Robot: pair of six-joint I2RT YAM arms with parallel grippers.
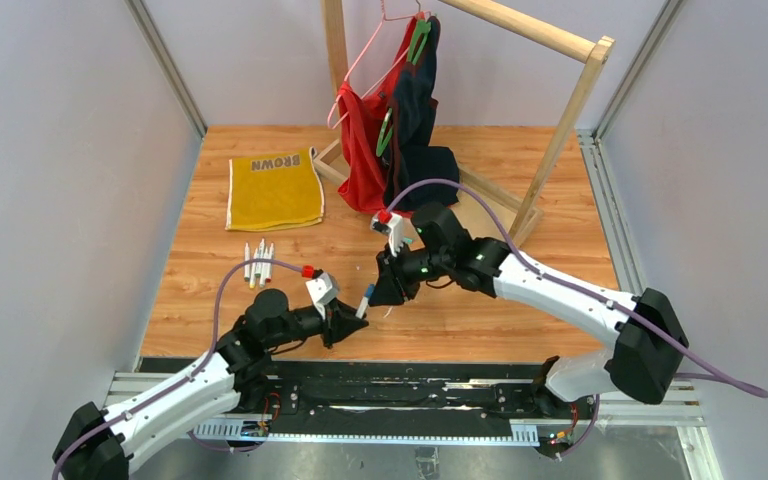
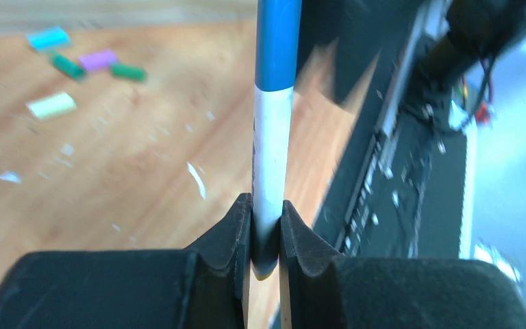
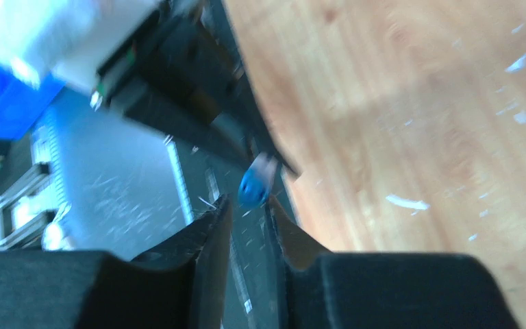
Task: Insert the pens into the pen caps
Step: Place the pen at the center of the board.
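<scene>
The left gripper (image 2: 267, 212) is clamped tight on the lower end of a white-barrelled pen (image 2: 272, 157), its dark pads pressing the barrel from both sides. A blue cap (image 2: 277, 41) sits on the far end of that pen.

Just past the capped end, the right gripper (image 3: 248, 205) faces it end-on. Its jaws stand only a narrow slit apart, with the blue cap right at their tips. The blur hides whether they touch or pinch it.

Left of the held pen, in the left wrist view, five loose caps (image 2: 98, 59) lie on the wooden table (image 1: 460, 320): teal, purple, two green and one pale. A white scrap (image 2: 196, 179) lies nearer the pen. In the top view the other pens (image 1: 258, 262) lie side by side left of the held pen, and a yellow cloth (image 1: 275, 190) lies beyond them.
</scene>
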